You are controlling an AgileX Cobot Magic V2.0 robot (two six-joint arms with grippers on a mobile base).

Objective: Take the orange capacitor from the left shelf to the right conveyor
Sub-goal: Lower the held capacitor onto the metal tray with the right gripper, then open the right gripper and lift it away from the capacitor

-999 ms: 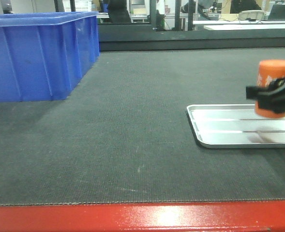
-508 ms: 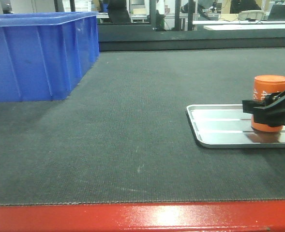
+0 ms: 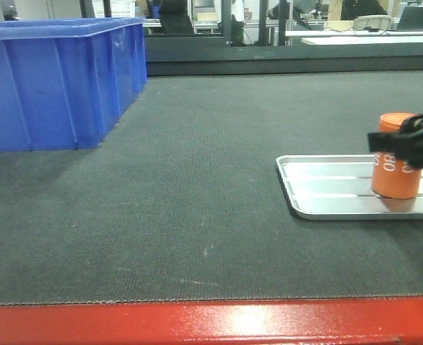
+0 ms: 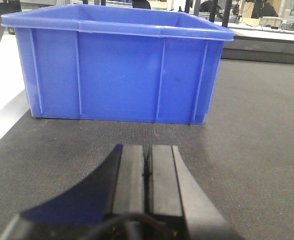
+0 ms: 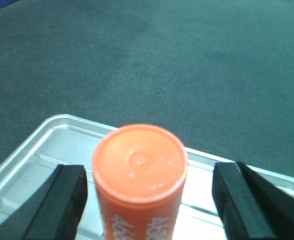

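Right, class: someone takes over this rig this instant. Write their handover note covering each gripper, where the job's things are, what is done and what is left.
Right gripper: open, fingers apart on either side of the orange capacitor, not touching it.
Left gripper: shut, empty, low over the conveyor belt facing the blue bin.
The capacitor stands upright on the silver tray, which lies on the belt. The shelf is not in view.
Done: capacitor carried over and released.
Left: draw the right arm clear without tipping it; probably nothing else.

White "4680" numerals, sideways on the orange capacitor.
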